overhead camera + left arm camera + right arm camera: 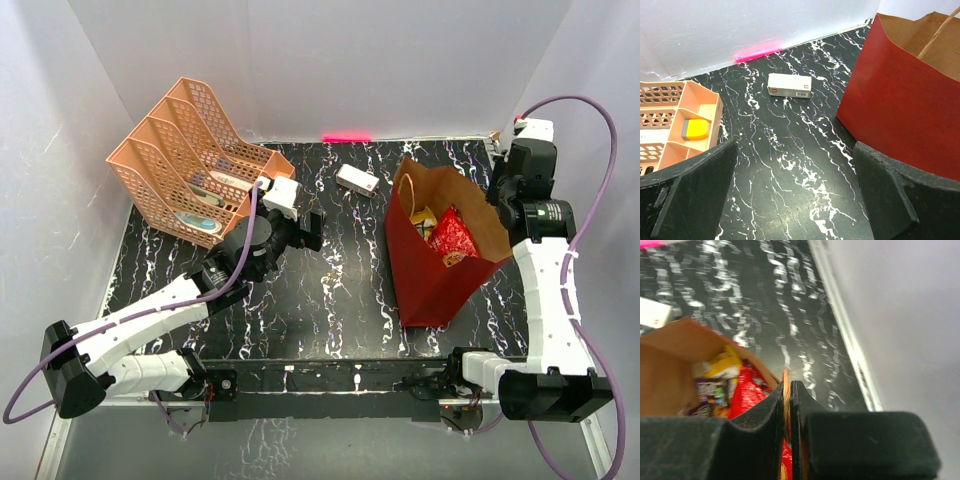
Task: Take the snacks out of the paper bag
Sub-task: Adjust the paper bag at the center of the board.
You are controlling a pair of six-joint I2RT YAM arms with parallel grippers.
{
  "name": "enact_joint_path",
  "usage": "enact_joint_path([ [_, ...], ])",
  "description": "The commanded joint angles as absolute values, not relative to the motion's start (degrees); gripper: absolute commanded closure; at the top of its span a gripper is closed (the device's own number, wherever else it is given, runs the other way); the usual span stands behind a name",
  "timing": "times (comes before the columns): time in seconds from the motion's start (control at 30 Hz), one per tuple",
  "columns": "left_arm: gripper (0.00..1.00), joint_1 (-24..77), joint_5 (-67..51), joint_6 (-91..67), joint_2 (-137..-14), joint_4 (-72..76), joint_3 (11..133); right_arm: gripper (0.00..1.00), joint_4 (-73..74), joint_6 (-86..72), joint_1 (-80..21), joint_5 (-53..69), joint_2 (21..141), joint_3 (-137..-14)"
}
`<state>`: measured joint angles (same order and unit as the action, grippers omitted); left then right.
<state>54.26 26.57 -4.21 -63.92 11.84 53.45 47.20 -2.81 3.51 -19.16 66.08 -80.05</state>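
In the top view, the paper bag (430,285) is seen right of centre on the black marbled table (330,300), its mouth turned up. The snacks are not yet taken out: a red chip bag (455,240) and a yellow packet (421,217) lie inside. The left gripper (308,228) is held spread and empty between the peach file rack (190,165) and the bag, well apart from the bag. A small white box (357,180) lies near the bag's far left corner.

In the left wrist view, bare table is shown ahead of the wide-set fingers, with the bag's red wall rising at the right and a cord handle (939,35) above it. This stretch is judged the best room for laying snacks down, provided the box and rack are skirted.

In the right wrist view, the right gripper (788,392) is seen clenched on the bag's thin handle, the cord pinched between the pads. A purple packet (710,392) is visible beside the yellow one. The step in hand is judged to be steadying the mouth. The handle is best held taut but not hauled on, lest the paper tear or the bag tip. The white wall (910,315) stands close on the right, so little room is left for swinging outward.
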Motion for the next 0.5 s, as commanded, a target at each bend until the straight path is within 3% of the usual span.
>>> enact_joint_path([
  [0.0,0.02,54.7,28.2,-3.8,-62.5,13.4,53.7,0.9,39.5,-2.4,3.7,0.8,61.2,-83.8],
  [0.33,0.02,54.7,29.6,-3.6,-62.0,8.8,58.6,0.92,31.9,-16.2,3.6,39.4,66.1,-85.8],
  [0.47,0.02,54.7,30.8,-5.2,-61.5,6.8,61.7,0.92,23.7,-23.5,3.5,44.6,65.5,-83.9],
])
